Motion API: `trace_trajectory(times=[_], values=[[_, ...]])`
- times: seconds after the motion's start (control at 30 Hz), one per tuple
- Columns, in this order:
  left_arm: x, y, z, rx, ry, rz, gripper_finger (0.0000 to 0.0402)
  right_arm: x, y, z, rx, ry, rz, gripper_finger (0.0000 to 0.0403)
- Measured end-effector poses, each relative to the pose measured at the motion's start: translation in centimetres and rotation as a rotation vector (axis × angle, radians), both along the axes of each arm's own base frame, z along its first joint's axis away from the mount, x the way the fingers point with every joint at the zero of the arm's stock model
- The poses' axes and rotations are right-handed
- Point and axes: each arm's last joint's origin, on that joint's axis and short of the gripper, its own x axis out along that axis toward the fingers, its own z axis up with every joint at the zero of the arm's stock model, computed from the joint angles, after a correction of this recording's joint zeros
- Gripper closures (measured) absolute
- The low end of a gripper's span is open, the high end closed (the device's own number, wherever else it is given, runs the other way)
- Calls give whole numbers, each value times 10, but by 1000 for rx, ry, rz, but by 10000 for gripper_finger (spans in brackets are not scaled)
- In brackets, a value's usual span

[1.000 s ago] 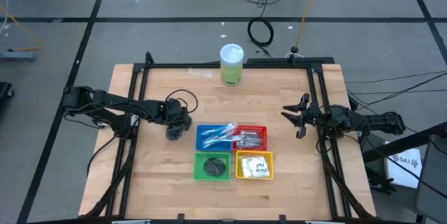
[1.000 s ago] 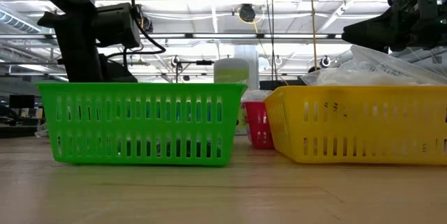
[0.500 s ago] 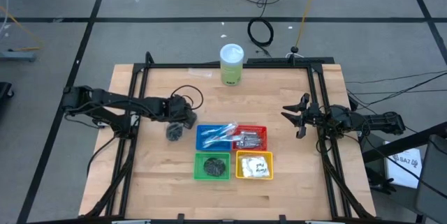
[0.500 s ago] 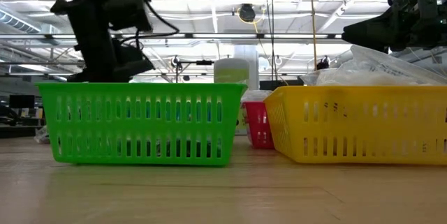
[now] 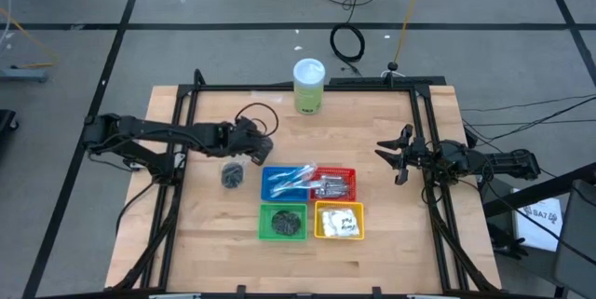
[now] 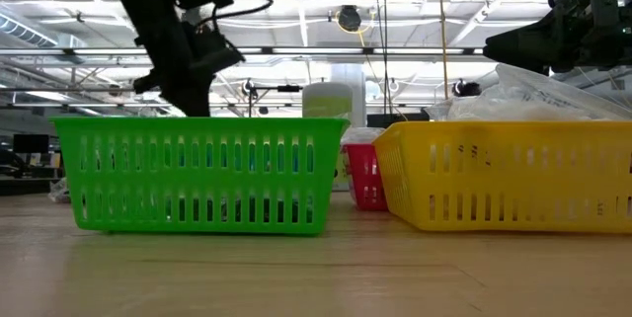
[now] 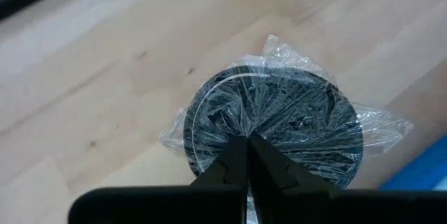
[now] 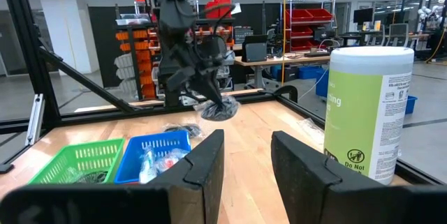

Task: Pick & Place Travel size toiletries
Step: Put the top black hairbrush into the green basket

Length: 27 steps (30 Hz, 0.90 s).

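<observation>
My left gripper [image 5: 258,156] hangs over the table just left of the blue basket [image 5: 289,183], shut on a dark grey round puff in clear wrap [image 7: 279,126]. The right wrist view shows this puff [image 8: 220,109] raised above the wood. A second puff [image 5: 232,175] lies flat on the table, near and left of that gripper. White sachets fill the yellow basket [image 5: 339,221], foil tubes the red basket [image 5: 335,183], and dark puffs the green basket [image 5: 283,222]. My right gripper [image 5: 396,156] waits open at the right edge, holding nothing. My left gripper pinches the clear wrap at the middle of the puff's upper face [image 7: 246,128] between its two shut fingertips. The fingers slant down from the table's left. The puff hangs below them, clear of the table.
A tall green cylinder with a white lid [image 5: 308,86] stands at the far edge. The four baskets sit together in the table's middle. A black frame [image 5: 186,113] borders the wood. Bare wood lies to the left of and in front of the baskets.
My left gripper has risen and gone toward the table's right, nearer the blue basket, rolling at its wrist. It has stayed shut. The puff on the table beside it has kept its place.
</observation>
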Motion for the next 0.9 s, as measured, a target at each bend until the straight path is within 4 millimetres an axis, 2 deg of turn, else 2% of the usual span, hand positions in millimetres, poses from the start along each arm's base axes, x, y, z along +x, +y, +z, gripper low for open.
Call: trace_trajectory(times=[0.2,0.43,0.63,0.9], values=[[9,1,14,35,-44,-57,401,0,0,0,0,0,0,293],[15,-2,20,58,-85,-126,401,0,0,0,0,0,0,293],[29,-17,28,62,-190,-346,401,0,0,0,0,0,0,293],[43,-51,42,76,-367,-728,401,0,0,0,0,0,0,293]])
